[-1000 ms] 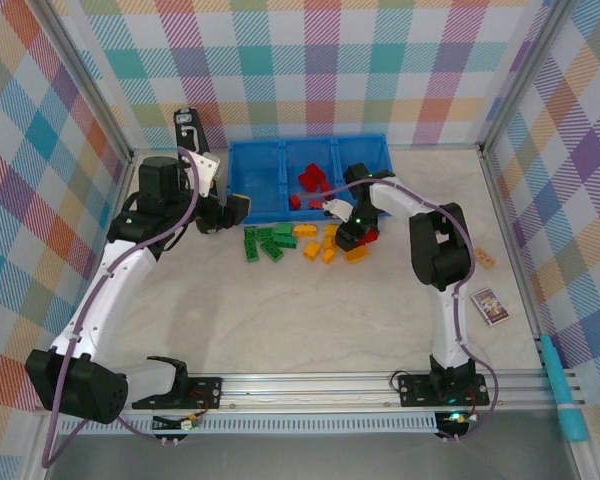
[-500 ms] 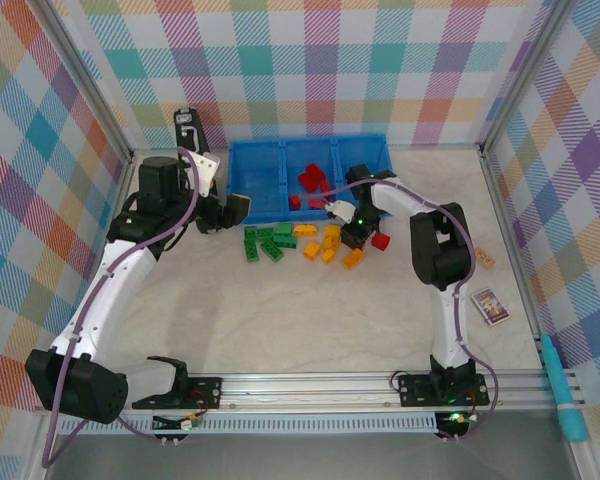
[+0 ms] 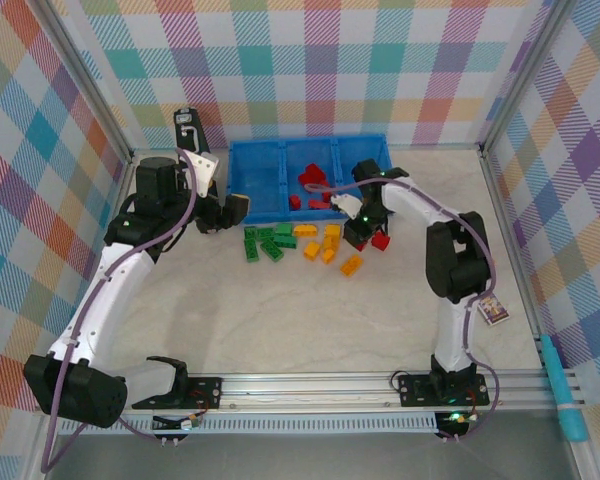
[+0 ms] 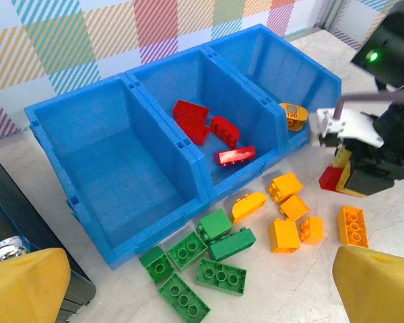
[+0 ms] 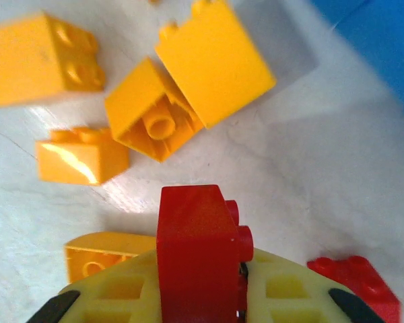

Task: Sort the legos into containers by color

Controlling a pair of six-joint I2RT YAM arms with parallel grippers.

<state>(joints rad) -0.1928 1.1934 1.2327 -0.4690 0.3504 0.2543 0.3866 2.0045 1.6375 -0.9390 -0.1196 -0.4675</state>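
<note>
The right hand, closed on a red brick low over the bench near yellow bricks, should lift clear and release low over the middle compartment of the blue tray, where other red bricks lie; the left hand hangs wide open.

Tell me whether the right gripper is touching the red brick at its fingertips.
Touching. The right wrist view shows the right gripper shut on the red brick, its yellow fingers pressed against both sides, no gap.

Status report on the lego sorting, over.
Right gripper shut on small red plastic brick. Left gripper open, empty. Orange plastic bricks lie close around; blue three-compartment tray beyond.
</note>
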